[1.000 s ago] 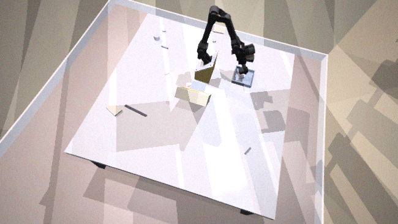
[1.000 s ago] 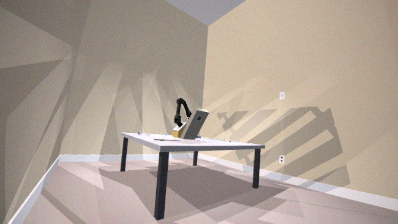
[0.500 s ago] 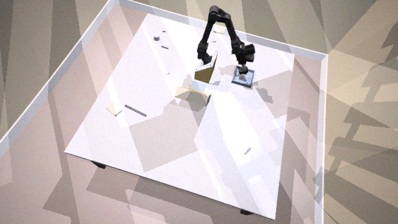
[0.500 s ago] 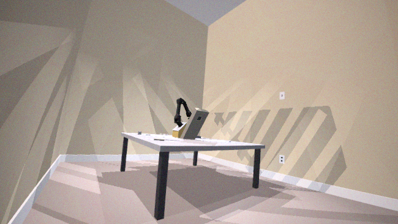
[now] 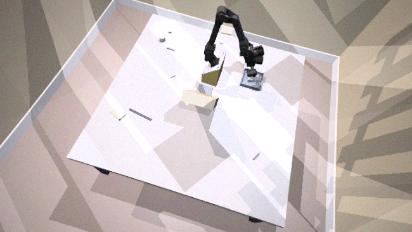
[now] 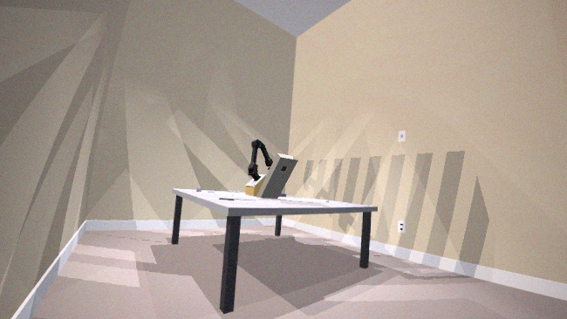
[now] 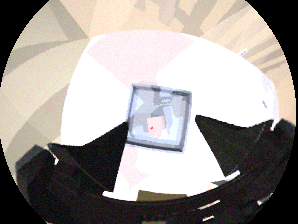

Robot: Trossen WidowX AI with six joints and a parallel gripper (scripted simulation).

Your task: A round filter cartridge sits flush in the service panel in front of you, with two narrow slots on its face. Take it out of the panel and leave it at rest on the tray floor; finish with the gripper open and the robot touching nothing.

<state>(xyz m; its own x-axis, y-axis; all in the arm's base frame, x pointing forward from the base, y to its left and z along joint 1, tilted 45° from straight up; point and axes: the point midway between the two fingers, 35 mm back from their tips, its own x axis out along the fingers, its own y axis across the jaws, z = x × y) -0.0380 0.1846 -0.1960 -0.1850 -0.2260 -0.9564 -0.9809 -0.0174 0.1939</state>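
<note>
The tray point(image 5: 250, 87) point(image 7: 187, 120) is a shallow, square, blue-grey box on the table. In the wrist view, a pale pinkish piece with a small red mark point(image 7: 156, 125), which looks like the cartridge, lies inside the tray towards its near side. Its slots cannot be made out. My gripper point(image 5: 251, 74) point(image 7: 162, 121) is open and empty above the tray, with its fingertips on either side of the tray in the wrist view. The exact height is hard to tell. The tilted service panel point(image 5: 199, 99) point(image 6: 279, 179) stands beside the arm; its grey face is visible in the exterior view, with a small dark square that looks like the socket.
A yellow-brown wedge-shaped box point(image 5: 210, 78) point(image 6: 251, 190) with a white sloping top stands between the arm's base and the panel. A dark bar point(image 5: 140, 114), a flat tan piece point(image 5: 117, 114) and a small grey cylinder point(image 5: 162, 39) lie farther off on the table.
</note>
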